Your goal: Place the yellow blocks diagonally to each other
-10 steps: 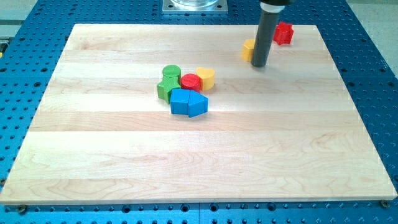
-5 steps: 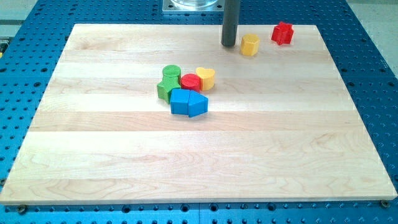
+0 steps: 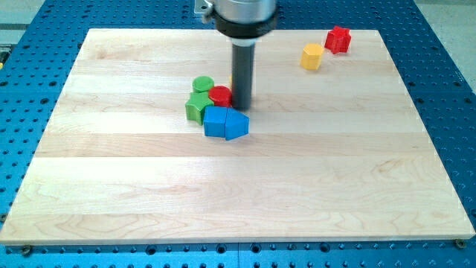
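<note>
A yellow hexagonal block (image 3: 312,56) lies near the view's top right, just left of and below a red block (image 3: 338,39). My rod comes down in the middle of the view, and my tip (image 3: 242,106) rests against the right side of a cluster of blocks, beside the red cylinder (image 3: 220,95). The second yellow block, seen earlier at the cluster's right, is hidden behind the rod. The yellow hexagonal block is far to the upper right of my tip.
The cluster holds a green cylinder (image 3: 202,84), another green block (image 3: 196,107), a blue cube (image 3: 216,123) and a blue pointed block (image 3: 237,126). All lie on a wooden board (image 3: 238,193) set on a blue perforated table.
My tip has moved from beside the yellow hexagonal block down and left to the cluster. The hexagonal block has shifted slightly right. The yellow block in the cluster is now covered by the rod.
</note>
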`<state>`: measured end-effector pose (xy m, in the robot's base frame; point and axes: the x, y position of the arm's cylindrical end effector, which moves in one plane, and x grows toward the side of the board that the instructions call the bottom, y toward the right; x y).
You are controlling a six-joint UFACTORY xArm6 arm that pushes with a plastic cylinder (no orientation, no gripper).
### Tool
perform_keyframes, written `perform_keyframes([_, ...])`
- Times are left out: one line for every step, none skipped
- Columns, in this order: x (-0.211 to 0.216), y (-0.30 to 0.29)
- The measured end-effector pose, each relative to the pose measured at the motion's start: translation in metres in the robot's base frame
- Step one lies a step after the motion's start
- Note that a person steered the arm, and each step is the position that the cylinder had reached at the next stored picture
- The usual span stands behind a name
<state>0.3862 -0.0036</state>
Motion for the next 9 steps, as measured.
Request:
perform_keyframes([-0.043, 0.031])
perform_keyframes([-0.03, -0.004])
perform_keyframes([-0.064, -0.012])
perform_keyframes([-0.082, -0.029])
perform_keyframes([-0.09, -0.023])
perform_keyframes([-0.078, 0.03])
perform_keyframes([-0.09, 0.03])
perform_keyframes([-0.102, 0.053])
perform_keyframes([-0.085, 0.064])
